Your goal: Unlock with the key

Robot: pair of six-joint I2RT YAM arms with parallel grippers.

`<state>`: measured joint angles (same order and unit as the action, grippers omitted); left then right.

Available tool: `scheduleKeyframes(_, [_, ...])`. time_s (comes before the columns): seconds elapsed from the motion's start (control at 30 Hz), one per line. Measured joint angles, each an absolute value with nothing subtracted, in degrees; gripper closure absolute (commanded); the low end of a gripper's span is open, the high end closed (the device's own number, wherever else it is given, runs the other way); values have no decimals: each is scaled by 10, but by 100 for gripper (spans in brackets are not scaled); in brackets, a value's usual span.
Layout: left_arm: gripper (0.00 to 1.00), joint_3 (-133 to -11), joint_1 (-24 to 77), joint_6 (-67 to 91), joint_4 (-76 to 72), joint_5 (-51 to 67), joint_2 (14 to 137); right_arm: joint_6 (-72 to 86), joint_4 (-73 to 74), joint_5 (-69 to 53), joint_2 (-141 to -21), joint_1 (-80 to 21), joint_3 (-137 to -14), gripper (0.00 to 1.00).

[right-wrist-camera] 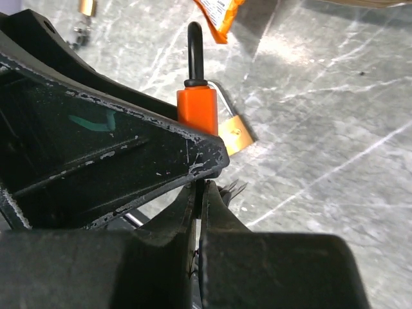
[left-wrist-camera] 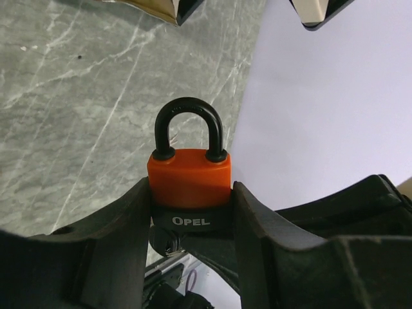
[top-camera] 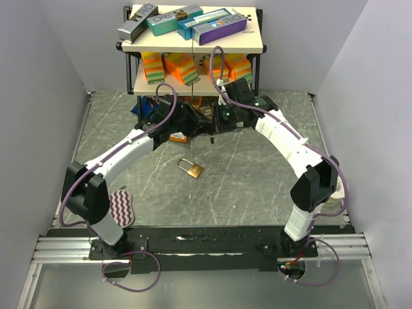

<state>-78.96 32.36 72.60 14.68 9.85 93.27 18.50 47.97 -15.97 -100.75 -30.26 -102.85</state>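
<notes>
My left gripper (left-wrist-camera: 190, 212) is shut on an orange padlock (left-wrist-camera: 190, 177) with a black shackle and a black base marked OPEL, and holds it above the table. A dark key head (left-wrist-camera: 164, 241) sits under the padlock's base. My right gripper (right-wrist-camera: 205, 188) is shut on that thin key, right below the left gripper's finger. Spare keys (right-wrist-camera: 235, 188) stick out beside the right fingers. The orange padlock also shows in the right wrist view (right-wrist-camera: 196, 109). In the top view the left gripper (top-camera: 187, 125) and the right gripper (top-camera: 215, 122) meet at the middle of the table.
A brass padlock (top-camera: 190, 168) lies on the grey marble table (top-camera: 257, 187) below the grippers. A shelf (top-camera: 193, 45) with boxes and sponges stands at the back, with snack packets (right-wrist-camera: 219, 16) under it. A striped pad (top-camera: 121, 207) lies by the left arm.
</notes>
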Motion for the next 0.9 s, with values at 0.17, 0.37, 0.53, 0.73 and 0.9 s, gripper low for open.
scheduleKeyframes(0.17, [99,-786,323,724,151,93,933,204,455,-190,-1005,-293,-1004,100])
scheduleKeyframes(0.37, [99,-780,323,721,155,92,933,221,398,-204,-983,-289,-945,100])
scheduleKeyframes(0.53, [99,-780,323,720,145,92,933,241,364,-214,-968,-281,-919,100])
scheduleKeyframes(0.73, [99,-780,323,721,115,98,942,277,325,-234,-957,-261,-894,100])
scheduleKeyframes(0.9, [99,-781,323,720,109,97,949,292,311,-236,-957,-258,-886,100])
